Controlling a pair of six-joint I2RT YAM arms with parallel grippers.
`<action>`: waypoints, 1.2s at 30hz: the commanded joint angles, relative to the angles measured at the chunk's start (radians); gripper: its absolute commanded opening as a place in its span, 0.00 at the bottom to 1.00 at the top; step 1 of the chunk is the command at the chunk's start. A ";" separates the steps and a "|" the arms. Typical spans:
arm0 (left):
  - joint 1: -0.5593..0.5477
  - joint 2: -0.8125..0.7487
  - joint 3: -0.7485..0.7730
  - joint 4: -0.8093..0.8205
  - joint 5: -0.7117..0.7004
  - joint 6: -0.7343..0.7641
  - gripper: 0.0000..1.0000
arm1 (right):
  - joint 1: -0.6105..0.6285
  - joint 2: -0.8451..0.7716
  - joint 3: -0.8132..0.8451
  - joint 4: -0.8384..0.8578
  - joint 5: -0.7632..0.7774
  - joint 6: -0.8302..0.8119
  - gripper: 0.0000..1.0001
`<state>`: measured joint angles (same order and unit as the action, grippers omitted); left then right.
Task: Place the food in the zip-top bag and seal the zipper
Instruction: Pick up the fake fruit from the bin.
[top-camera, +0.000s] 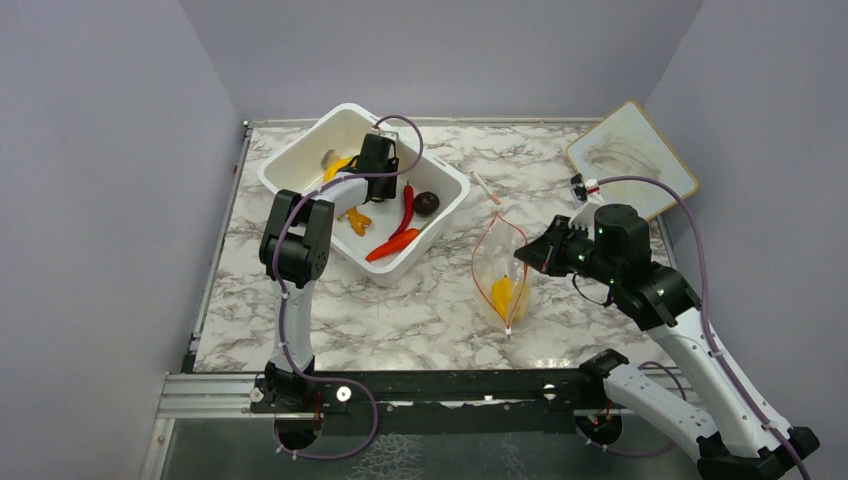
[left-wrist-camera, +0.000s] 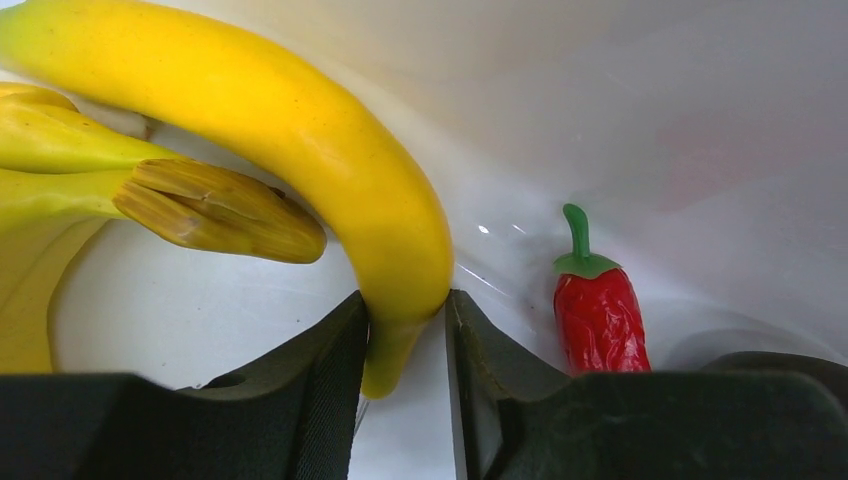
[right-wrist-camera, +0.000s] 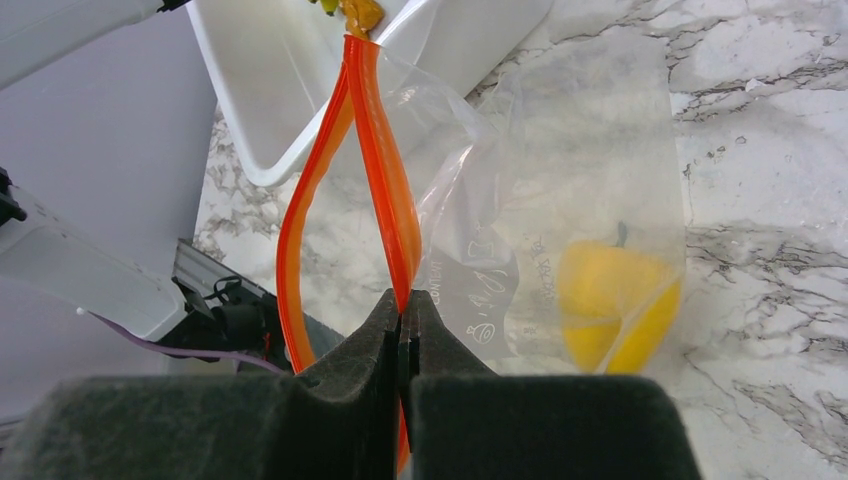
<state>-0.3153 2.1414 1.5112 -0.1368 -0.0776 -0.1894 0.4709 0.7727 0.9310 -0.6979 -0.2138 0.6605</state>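
My left gripper (top-camera: 372, 160) is down inside the white tub (top-camera: 300, 150), and its jaws (left-wrist-camera: 405, 300) are closing on the tip of the yellow banana (left-wrist-camera: 300, 140). A red chili (left-wrist-camera: 598, 315) lies just to the right of it. The tub also holds the dark brown fruit (top-camera: 426, 203), an orange carrot (top-camera: 392, 245) and small orange bits (top-camera: 355, 218). The clear zip-top bag (top-camera: 505, 275) is held up with the yellow pepper (right-wrist-camera: 615, 305) inside. My right gripper (right-wrist-camera: 403, 300) is shut on the red-orange zipper (right-wrist-camera: 385, 200) and holds the mouth open.
A wood-framed whiteboard (top-camera: 630, 155) leans at the back right. A small white-and-red stick (top-camera: 486, 187) lies on the marble table between the tub and the bag. Grey walls close in the table on three sides.
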 joint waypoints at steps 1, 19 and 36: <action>0.004 0.001 0.035 -0.026 0.044 -0.014 0.32 | -0.003 0.000 0.022 0.016 0.009 -0.009 0.01; 0.002 -0.180 -0.019 -0.061 0.140 -0.054 0.00 | -0.003 -0.030 -0.006 0.020 -0.001 0.006 0.01; 0.001 -0.452 -0.200 -0.084 0.251 -0.218 0.00 | -0.003 -0.019 -0.044 0.044 -0.024 0.043 0.01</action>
<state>-0.3153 1.8030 1.3678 -0.2207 0.0925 -0.3382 0.4709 0.7509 0.8921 -0.6853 -0.2195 0.6918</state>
